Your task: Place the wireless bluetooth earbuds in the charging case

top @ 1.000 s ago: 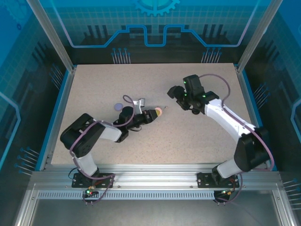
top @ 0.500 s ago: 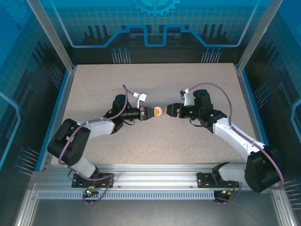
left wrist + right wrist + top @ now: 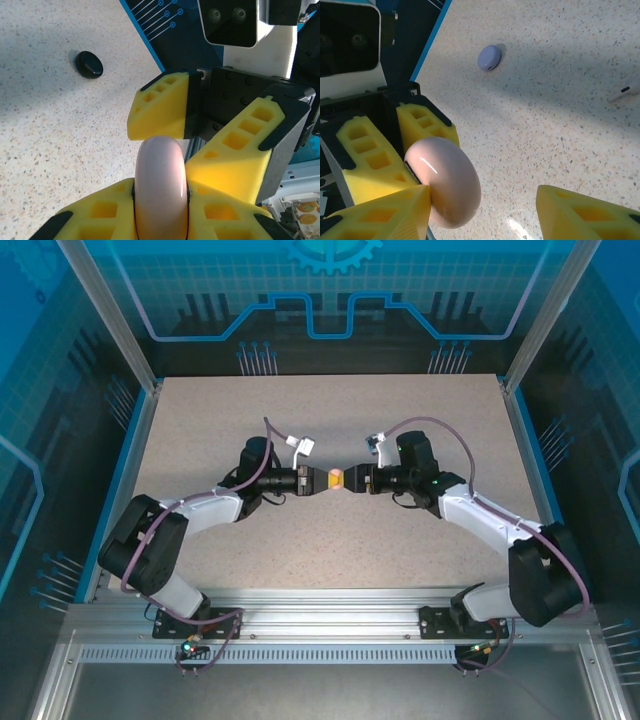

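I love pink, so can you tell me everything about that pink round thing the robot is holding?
The pink case is a smooth, glossy, rounded pebble that looks like plastic, and it is closed. It hangs above the table, clamped edge-on in the left tool. The right tool has its open fingers around the free end.

Black-and-white arms carry purple cables and yellow latticed claw fingers.

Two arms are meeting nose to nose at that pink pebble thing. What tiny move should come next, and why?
Probably the right pincer should close on the free half of the pink case. The left pincer is clamped on its other half, while the right one's jaws stand open around it, one finger well clear.
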You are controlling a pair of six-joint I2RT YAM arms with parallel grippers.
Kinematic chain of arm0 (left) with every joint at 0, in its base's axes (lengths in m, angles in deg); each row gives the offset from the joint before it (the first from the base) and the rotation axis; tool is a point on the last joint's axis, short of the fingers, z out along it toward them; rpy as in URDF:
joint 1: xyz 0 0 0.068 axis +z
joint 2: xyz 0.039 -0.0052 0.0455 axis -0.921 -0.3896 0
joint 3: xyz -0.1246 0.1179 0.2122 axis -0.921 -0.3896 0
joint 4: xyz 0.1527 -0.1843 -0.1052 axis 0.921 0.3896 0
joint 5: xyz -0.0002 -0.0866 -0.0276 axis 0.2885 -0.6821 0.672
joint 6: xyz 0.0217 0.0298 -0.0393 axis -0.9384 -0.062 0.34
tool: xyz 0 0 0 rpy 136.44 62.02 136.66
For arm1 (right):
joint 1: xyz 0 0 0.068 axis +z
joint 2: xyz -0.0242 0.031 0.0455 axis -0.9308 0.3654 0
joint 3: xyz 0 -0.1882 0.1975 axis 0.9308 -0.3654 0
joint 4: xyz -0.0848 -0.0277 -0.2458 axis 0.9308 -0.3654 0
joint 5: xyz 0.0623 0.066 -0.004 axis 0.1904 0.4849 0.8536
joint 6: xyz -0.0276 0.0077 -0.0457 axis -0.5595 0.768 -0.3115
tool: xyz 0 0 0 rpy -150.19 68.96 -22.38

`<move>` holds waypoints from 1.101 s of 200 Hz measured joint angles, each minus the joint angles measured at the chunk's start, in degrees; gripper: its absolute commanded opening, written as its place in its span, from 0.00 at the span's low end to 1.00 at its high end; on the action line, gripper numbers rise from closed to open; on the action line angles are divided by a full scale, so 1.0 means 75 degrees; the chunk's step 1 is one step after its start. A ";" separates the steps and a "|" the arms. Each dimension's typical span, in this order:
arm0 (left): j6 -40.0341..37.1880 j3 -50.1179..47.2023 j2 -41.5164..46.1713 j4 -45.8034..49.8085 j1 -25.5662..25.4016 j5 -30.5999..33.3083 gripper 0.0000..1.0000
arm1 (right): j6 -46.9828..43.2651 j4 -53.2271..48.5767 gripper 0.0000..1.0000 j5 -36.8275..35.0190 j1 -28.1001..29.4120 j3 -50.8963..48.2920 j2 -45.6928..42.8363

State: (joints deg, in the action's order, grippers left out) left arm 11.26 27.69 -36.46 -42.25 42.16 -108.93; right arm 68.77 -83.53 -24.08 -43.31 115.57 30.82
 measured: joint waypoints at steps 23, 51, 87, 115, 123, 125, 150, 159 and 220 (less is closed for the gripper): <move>0.0000 0.0000 0.0017 0.0146 0.0015 0.0067 0.00 | 0.0003 0.0125 0.53 0.0023 -0.0012 -0.0003 0.0122; -0.0017 0.0000 0.0189 0.0294 0.0020 0.0117 0.00 | 0.0064 0.0414 0.52 0.0015 -0.0131 -0.0154 0.0239; -0.0023 0.0000 0.0388 0.0423 0.0009 0.0131 0.00 | 0.0152 0.0650 0.51 0.0146 -0.0239 -0.0262 0.0452; -0.0085 0.0000 0.0399 0.0420 0.0006 0.0128 0.00 | 0.0140 0.0600 0.51 0.0172 -0.0259 -0.0318 0.0315; -0.0125 0.0000 0.0405 0.0408 0.0000 0.0122 0.00 | 0.0137 0.0536 0.51 0.0146 -0.0291 -0.0382 0.0178; -0.0137 0.0000 0.0408 0.0405 0.0000 0.0119 0.00 | 0.0137 0.0513 0.51 0.0131 -0.0303 -0.0408 0.0137; -0.0163 0.0000 0.0472 0.0294 0.0000 0.0061 0.00 | 0.0108 0.0178 0.51 0.0119 -0.0493 -0.0688 -0.0425; -0.0163 0.0000 0.0475 0.0259 0.0000 0.0041 0.00 | 0.0105 0.0117 0.50 0.0140 -0.0513 -0.0714 -0.0580; -0.0163 0.0000 0.0475 0.0181 0.0000 0.0003 0.00 | 0.0187 0.0169 0.44 0.0469 -0.0490 -0.0682 -0.0600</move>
State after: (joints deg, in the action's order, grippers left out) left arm 10.04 27.69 -32.90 -40.90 42.16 -108.91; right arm 70.17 -82.26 -20.56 -46.98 110.46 26.32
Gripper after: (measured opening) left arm 0.221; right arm 0.448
